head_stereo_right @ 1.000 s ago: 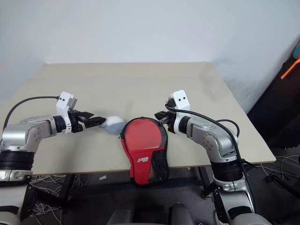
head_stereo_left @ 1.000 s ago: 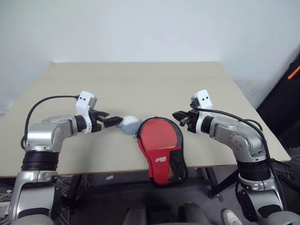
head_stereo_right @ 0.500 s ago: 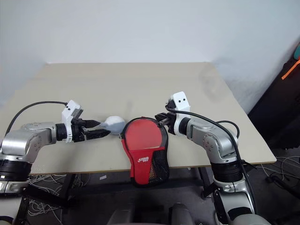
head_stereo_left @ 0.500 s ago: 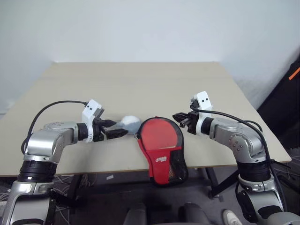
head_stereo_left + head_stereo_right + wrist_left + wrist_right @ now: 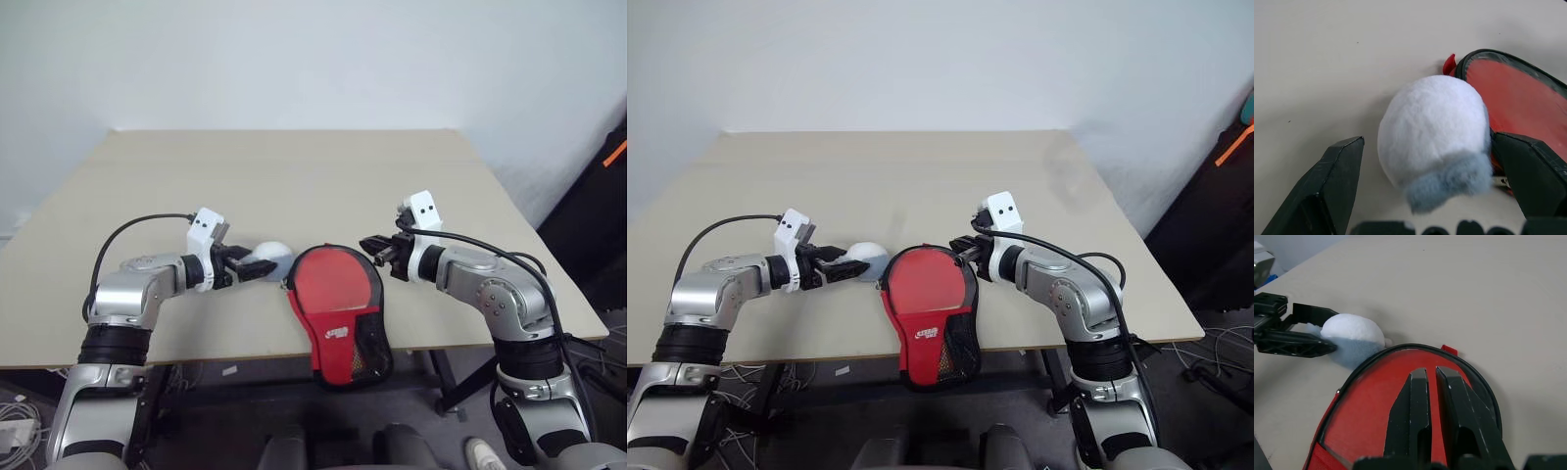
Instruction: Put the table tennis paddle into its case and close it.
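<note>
case [image 5: 336, 308] lay lower centre of head view, narrow mesh end off table [image 5: 294, 186] edge; inside hidden, paddle couldn't be made out. l gripper [image 5: 1422, 161] jaws spread round whitish fluffy lump [image 5: 1435, 137] touching case rim. r gripper [image 5: 1431, 401] jaws pressed together over red face.

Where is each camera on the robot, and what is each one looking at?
Head eyes: look forward and down on the table, both arms, the red case.
Left wrist: looks along the open left gripper, jaws either side of the fluffy white ball.
Right wrist: looks along the shut right gripper over the case.
Shared: ball and case appear in both wrist views.
</note>
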